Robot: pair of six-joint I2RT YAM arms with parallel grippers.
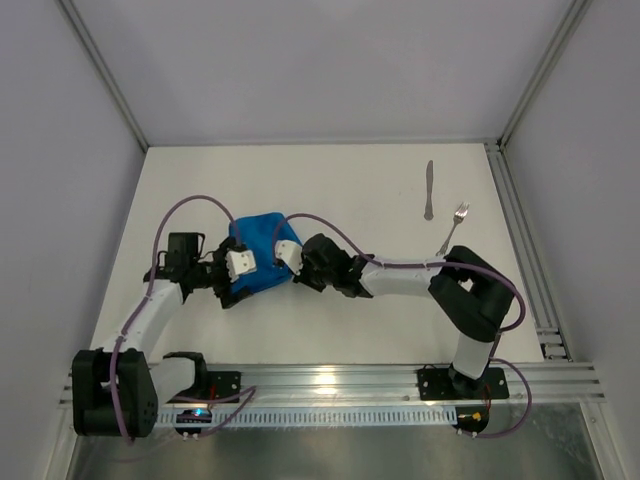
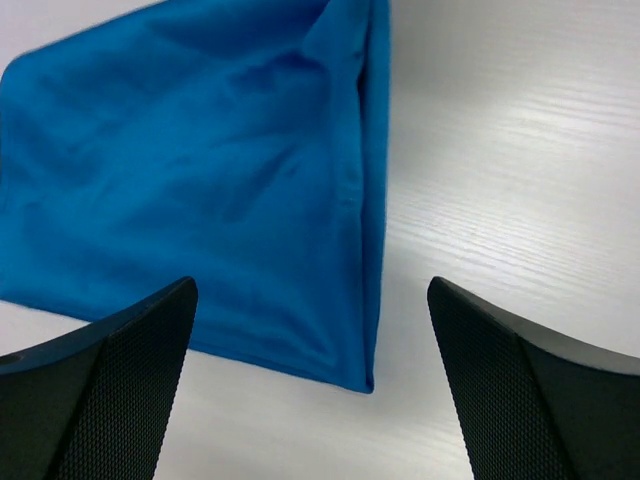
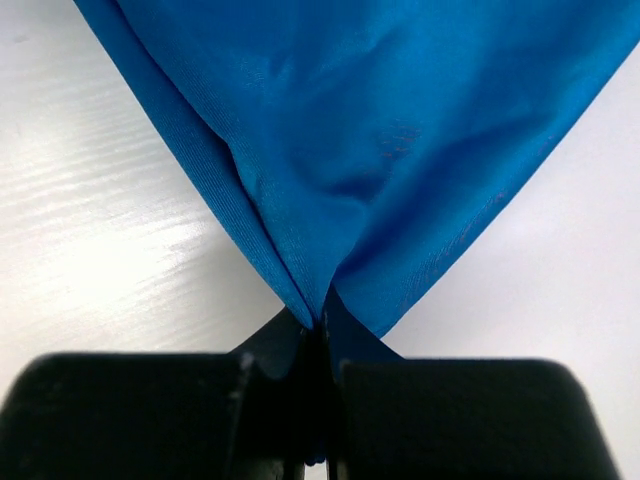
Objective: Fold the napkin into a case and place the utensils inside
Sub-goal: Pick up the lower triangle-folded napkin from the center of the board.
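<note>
Closest to us, the right gripper [image 3: 322,400] has its black fingers pressed together on a corner of the napkin [image 3: 380,120]. The blue cloth fans out ahead of the pinch in two creased folds over the white table [image 3: 90,200].

The left gripper [image 2: 310,300] is spread wide and grips nothing. A hemmed edge of the napkin runs down into the gap between its fingers and ends in a corner just ahead of them. Most of the cloth lies ahead and off to one finger's side.

From above, the two grippers face each other across the crumpled napkin. The right forearm [image 1: 400,277] stretches between the cloth and the utensils. The knife [image 1: 428,190] and fork [image 1: 453,228] lie well behind the right gripper, apart from each other, the fork near that arm's elbow.
</note>
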